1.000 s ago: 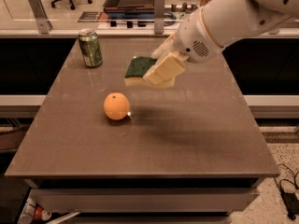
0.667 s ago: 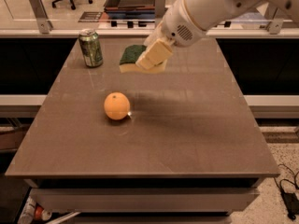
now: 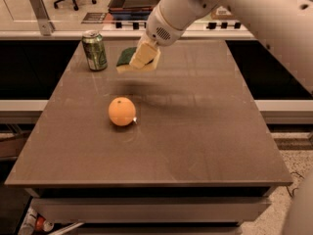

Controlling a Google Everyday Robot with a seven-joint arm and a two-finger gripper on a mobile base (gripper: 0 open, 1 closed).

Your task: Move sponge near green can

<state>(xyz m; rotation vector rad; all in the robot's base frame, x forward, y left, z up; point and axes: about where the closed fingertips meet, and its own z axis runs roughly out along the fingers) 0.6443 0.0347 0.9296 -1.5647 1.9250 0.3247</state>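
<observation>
Over table (image 3: 205, 131), gripper (image 3: 145, 61) holds sponge (image 3: 126, 56) near green can (image 3: 95, 50).

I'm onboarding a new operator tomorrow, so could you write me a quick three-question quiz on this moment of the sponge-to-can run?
1. True or false: the orange lies between the green can and the sponge.
2. Multiple choice: where is the hand?
A) directly over the orange
B) above the far part of the table, beside the green can, holding the sponge
C) parked off to one side, holding nothing
3. Short answer: is the sponge lying on the table?

Key
1. False: the orange sits well nearer the camera.
2. B.
3. No: the hand holds it off the surface, and its shadow falls below.
</observation>
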